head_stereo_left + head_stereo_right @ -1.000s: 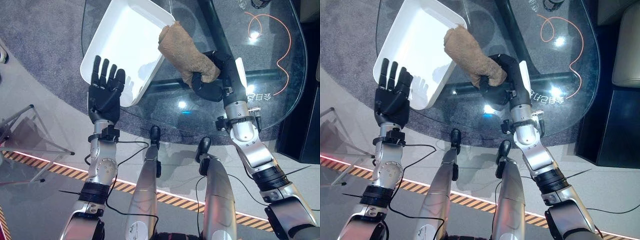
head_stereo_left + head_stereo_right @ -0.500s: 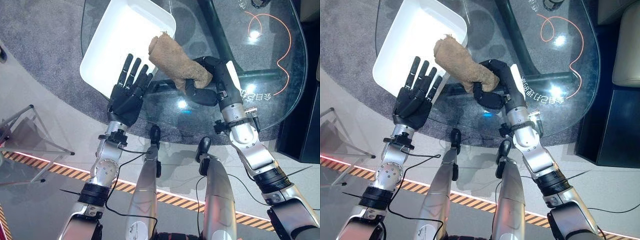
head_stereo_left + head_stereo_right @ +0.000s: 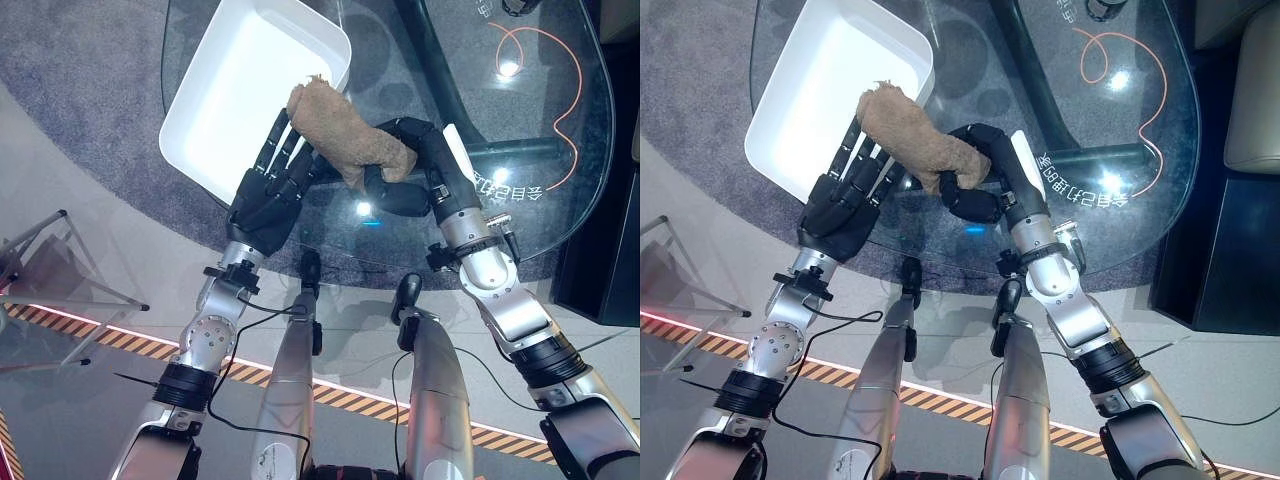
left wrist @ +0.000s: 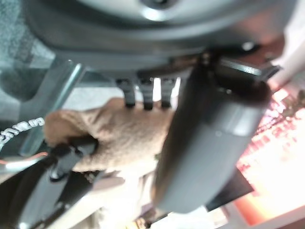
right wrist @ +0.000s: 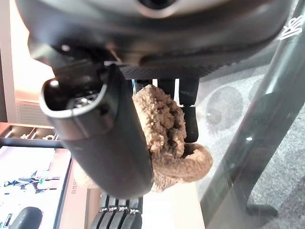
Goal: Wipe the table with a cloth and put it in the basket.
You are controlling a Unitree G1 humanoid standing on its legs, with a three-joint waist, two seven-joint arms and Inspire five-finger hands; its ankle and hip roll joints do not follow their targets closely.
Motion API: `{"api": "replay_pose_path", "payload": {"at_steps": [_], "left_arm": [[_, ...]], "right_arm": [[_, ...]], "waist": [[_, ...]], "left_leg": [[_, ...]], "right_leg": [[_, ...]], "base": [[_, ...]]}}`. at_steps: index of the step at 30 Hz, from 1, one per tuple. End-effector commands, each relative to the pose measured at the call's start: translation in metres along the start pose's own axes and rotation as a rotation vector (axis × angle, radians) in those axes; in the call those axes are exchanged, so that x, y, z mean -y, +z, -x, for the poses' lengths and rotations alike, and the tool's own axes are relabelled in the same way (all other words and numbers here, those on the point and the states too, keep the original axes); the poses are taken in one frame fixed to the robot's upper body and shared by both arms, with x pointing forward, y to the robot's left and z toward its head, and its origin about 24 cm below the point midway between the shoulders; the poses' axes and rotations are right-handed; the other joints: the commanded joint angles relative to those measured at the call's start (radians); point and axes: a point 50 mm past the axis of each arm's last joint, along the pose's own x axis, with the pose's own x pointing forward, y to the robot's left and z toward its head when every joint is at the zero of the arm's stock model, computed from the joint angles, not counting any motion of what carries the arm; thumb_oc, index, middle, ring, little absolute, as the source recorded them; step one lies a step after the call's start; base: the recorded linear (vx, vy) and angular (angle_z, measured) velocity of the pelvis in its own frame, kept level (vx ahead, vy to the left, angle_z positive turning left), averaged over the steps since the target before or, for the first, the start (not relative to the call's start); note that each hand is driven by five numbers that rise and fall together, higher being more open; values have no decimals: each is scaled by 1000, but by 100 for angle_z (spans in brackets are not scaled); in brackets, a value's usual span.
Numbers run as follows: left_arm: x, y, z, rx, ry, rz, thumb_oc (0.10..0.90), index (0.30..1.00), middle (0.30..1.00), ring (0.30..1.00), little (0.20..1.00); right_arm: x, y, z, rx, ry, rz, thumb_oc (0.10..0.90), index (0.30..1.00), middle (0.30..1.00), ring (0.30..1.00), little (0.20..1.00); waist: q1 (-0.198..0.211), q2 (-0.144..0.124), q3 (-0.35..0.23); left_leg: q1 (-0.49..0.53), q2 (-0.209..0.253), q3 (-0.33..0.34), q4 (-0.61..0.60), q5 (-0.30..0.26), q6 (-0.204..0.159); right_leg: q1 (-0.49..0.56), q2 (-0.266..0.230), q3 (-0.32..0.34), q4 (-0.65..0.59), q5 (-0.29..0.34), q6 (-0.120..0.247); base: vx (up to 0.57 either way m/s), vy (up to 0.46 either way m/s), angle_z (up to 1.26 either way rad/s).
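A brown fuzzy cloth (image 3: 345,135), rolled into a thick bundle, hangs above the glass table (image 3: 560,215) next to the white basket (image 3: 230,90). My right hand (image 3: 400,190) is shut on the cloth's near end, and its thumb (image 5: 105,129) presses into the cloth (image 5: 167,129) in the right wrist view. My left hand (image 3: 265,195) is open, its straight fingers reaching up beneath the cloth's far end and touching it. The left wrist view has the cloth (image 4: 119,138) past the left thumb (image 4: 205,143), with the right hand (image 4: 43,186) gripping it.
The basket is a shallow white tray at the table's left end, with nothing in it. An orange cable loop (image 3: 560,90) lies at the table's far right. A dark table leg (image 3: 430,50) runs under the glass. A metal stand (image 3: 50,270) is on the floor at left.
My left hand swung right and slightly nearer to me from beside the basket until its fingers met the cloth. My right hand carried the cloth a little leftward and nearer to me.
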Motion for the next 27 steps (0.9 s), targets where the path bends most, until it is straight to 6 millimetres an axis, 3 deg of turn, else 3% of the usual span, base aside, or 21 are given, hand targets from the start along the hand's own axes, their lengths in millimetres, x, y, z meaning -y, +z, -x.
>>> {"api": "replay_pose_path", "payload": {"at_steps": [1,12,27], "left_arm": [[47,17,-15,63,-289,-12,800,900,900,900,900],[49,21,-15,103,-282,21,800,900,900,900,900],[36,27,-10,230,-91,30,800,900,900,900,900]], "right_arm": [[-10,108,-8,540,91,-84,100,300,300,300,200],[-11,109,-9,538,114,-73,100,300,300,300,200],[-15,115,-9,565,139,-70,100,300,300,300,200]], "waist": [[-22,-22,-26],[-18,-22,-26],[-6,-24,-26]], "left_leg": [[42,-73,67,112,-98,62],[42,-76,65,105,-94,62],[48,-83,57,100,-90,63]], "right_leg": [[89,60,5,-193,162,42],[88,59,1,-197,164,43],[97,60,-9,-197,161,42]], "base": [[0,0,0],[0,0,0],[0,0,0]]}}
